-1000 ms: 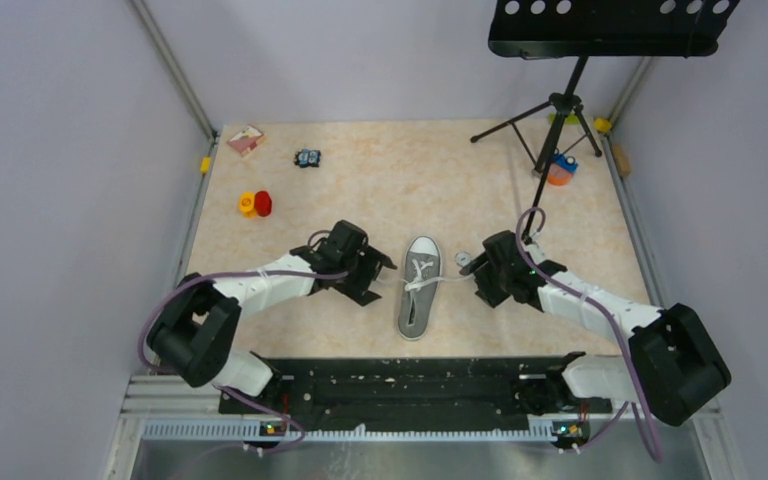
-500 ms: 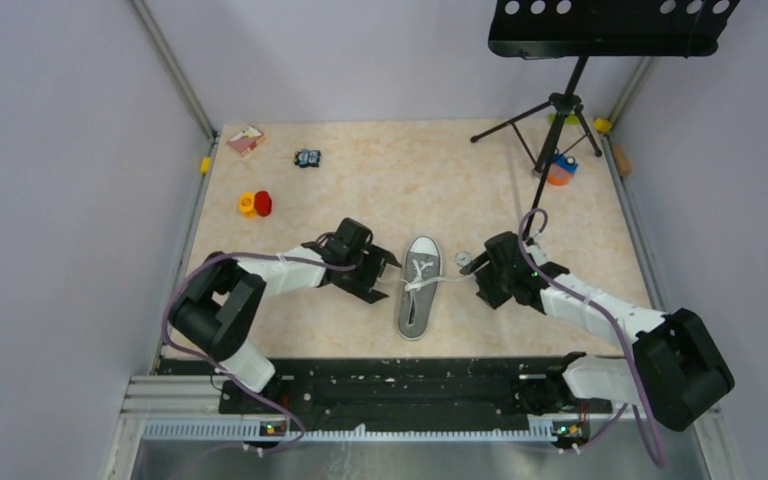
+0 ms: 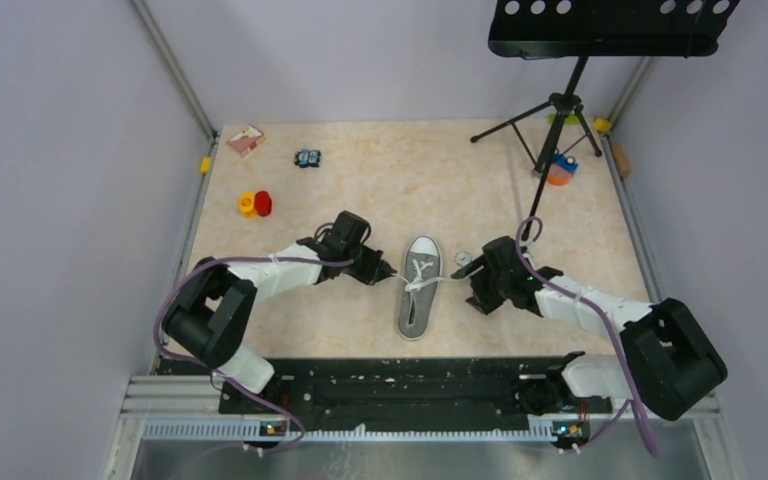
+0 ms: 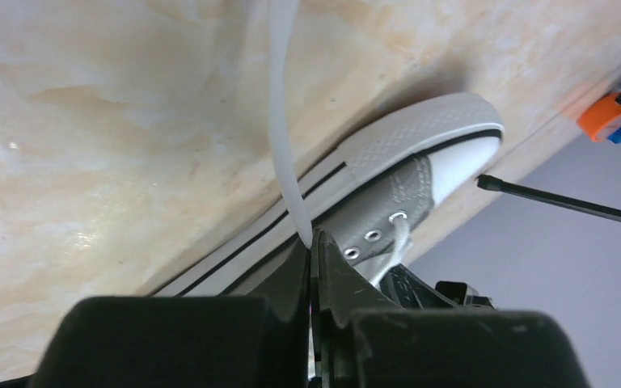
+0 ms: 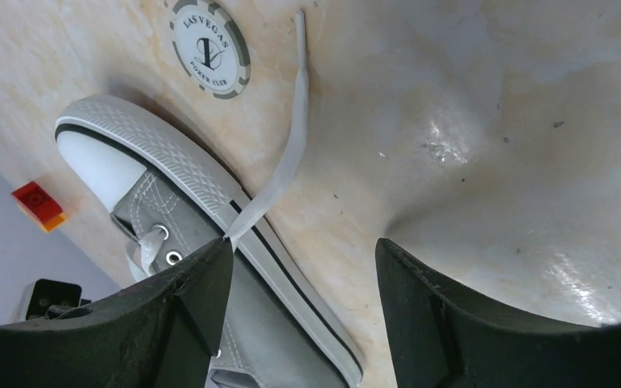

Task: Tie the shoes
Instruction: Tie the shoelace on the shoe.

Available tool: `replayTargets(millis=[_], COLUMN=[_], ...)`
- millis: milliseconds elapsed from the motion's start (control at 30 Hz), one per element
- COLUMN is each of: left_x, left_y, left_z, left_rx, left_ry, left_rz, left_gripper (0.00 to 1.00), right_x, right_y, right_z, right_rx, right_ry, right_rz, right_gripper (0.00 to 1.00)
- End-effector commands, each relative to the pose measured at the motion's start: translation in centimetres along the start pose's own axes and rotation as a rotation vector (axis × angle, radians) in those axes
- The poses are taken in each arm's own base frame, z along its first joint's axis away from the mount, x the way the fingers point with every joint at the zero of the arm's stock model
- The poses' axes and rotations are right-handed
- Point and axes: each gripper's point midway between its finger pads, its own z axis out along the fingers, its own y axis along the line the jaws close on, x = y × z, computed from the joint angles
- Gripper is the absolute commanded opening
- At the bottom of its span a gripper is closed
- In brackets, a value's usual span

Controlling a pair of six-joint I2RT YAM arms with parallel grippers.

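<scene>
The grey shoe (image 3: pixel 420 288), white at sole and toe cap, lies mid-table with its toe pointing away from the arms. My left gripper (image 3: pixel 378 272) sits at the shoe's left side, shut on a white lace (image 4: pixel 285 137) that runs into its tips (image 4: pixel 310 242); the sneaker (image 4: pixel 404 174) shows just behind. On the shoe's right, my right gripper (image 3: pixel 472 292) is open (image 5: pixel 301 259) and low over the table. The other lace (image 5: pixel 287 153) lies flat on the table and reaches the shoe beside one fingertip (image 5: pixel 214 263), with nothing held.
A Las Vegas poker chip (image 5: pixel 210 47) lies by the lace end, right of the toe (image 3: pixel 462 259). A music stand tripod (image 3: pixel 560 110) and an orange-blue object (image 3: pixel 561 170) stand back right. Red and yellow pieces (image 3: pixel 256 204), a small toy (image 3: pixel 307 158) and a card (image 3: pixel 246 139) lie back left.
My left gripper went from open to shut, closing on the lace at the shoe's left side. The right gripper edged slightly lower and left, still open.
</scene>
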Motion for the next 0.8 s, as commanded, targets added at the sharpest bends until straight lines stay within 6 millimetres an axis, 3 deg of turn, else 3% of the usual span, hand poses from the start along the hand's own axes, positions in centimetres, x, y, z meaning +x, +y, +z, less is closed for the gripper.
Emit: replayTargets(millis=[0, 233, 533, 767], left_x=[0.4, 1.4, 2.0, 1.8], left_y=[-2.7, -4.6, -4.9, -4.8], left_z=[-1.8, -2.0, -2.7, -3.0], left_rx=[0.073, 0.103, 0.123, 0.123], left_ry=[0.008, 0.056, 0.087, 0.073], left_rz=[0.071, 0.121, 0.150, 0.156], left_gripper=[0.00, 0.00, 0.00, 0.00], right_x=[1.2, 1.6, 2.0, 1.1], right_y=[1.3, 1.5, 1.1, 1.0], right_z=[0.1, 0.9, 2.7, 3.6], right_rx=[-0.076, -0.142, -0.194, -0.182], right_ry=[0.058, 0.145, 0.216, 0.169], right_rz=[0.057, 0.164, 0.264, 0.275], right_gripper=[0.66, 0.66, 0.63, 0.46])
